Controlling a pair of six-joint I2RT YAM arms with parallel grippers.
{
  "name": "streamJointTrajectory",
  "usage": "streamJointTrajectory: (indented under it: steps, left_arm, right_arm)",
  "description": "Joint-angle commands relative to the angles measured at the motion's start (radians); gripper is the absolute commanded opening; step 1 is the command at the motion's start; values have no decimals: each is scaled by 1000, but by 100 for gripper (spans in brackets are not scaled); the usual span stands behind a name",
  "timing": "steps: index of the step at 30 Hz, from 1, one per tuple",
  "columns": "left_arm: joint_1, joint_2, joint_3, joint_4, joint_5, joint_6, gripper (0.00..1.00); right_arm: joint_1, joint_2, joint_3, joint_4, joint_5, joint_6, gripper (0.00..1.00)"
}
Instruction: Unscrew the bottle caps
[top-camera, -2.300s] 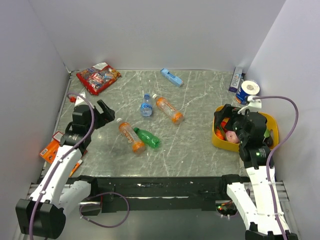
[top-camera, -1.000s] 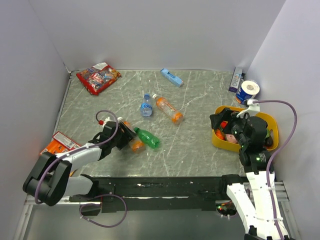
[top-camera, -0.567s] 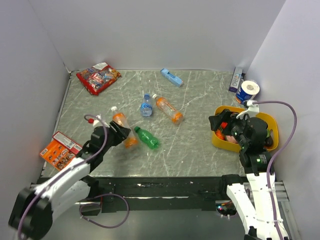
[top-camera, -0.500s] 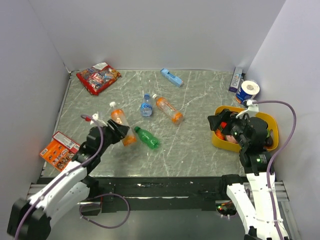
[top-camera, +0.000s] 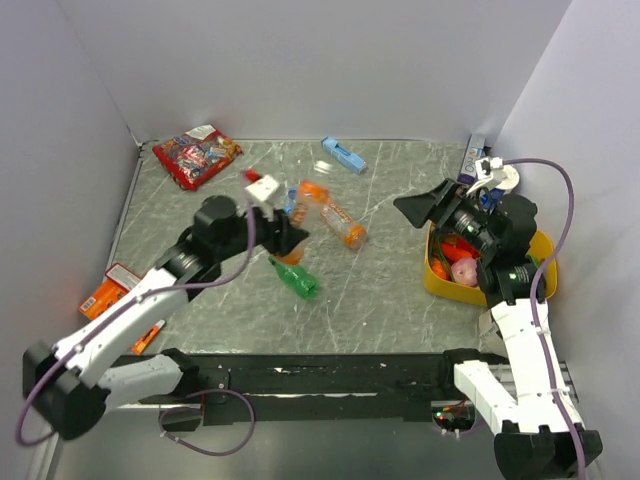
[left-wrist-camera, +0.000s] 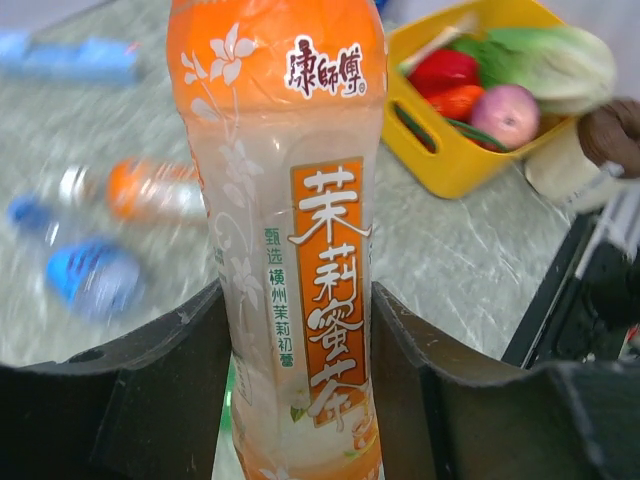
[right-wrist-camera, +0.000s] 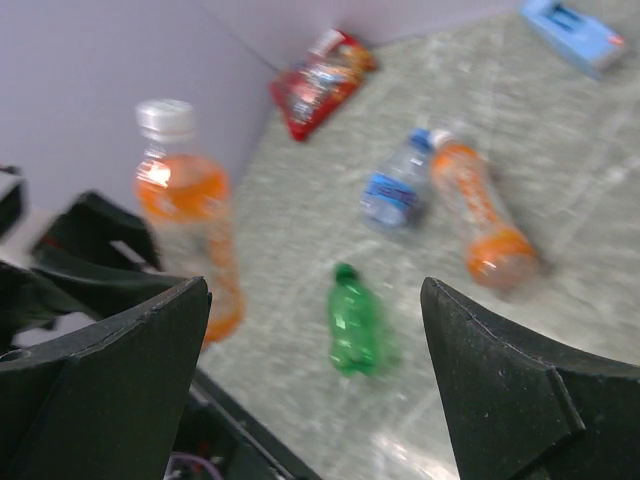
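A: Left arm is stretched out over the middle of the table. The left gripper (top-camera: 287, 232) is clamped on the lower body of an orange bottle (top-camera: 309, 205), and the wrist view shows both fingers pressed against its label.

B: Bottle's off the surface, roughly upright. The right arm is raised at the right edge above the yellow basket (top-camera: 437, 272). The right gripper (top-camera: 418, 207) is spread wide with nothing between its fingers and points toward the table's middle.

A: Big change from half a second ago! The left arm was low toward the near-left corner with that bottle barely lifted. Now it's carried high toward the centre. The right gripper sat over the basket then and has since swung up and to the left.

B: Still lying down are a second orange bottle (top-camera: 342, 224) mid-table toward the far edge and a green bottle (top-camera: 296, 279) closer to the near edge.

A: The clear bottle (right-wrist-camera: 393, 190) lies just beside that second orange one. From above it's mostly hidden behind the held bottle.

B: The left wrist view cuts off the held bottle's top. The right wrist view shows a pale cap on it, smeared by blur.
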Motion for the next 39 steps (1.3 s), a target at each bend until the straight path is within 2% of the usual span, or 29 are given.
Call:
streamJointTrajectory:
  steps: [1,3,7,8,11,15,17,27,38,39]
  left_arm:
    - [-73,109,133,33,82,223,51]
    - [-79,95,86,84,103,160,51]
    - [-152,2,-29,103,-56,172,51]
    - [-200,-2,-34,86,-131,182,52]
    - [-251,32,-6,35,-225,205,52]
    - [-263,72,9,29,-266,185,50]
    - [-272,80,9,28,-271,176,50]
    - [-288,75,14,21,-323,169,50]
    - [-308,67,11,23,-323,174,50]
    - [-308,67,12,21,-328,174,50]
  right_arm:
    - [27,20,46,225,-74,179,94]
    - [47,32,43,226,-44,188,93]
    - [148,75,57,171,95,128,91]
    - [201,89,72,163,116,116,91]
    - [266,138,83,179,179,99,88]
    - [338,128,32,265,277,137,87]
    - [350,129,26,249,323,130,87]
    - [381,230,103,164,325,90,85]
    - [420,296,121,219,268,108,79]
    - [423,304,123,224,260,111,75]
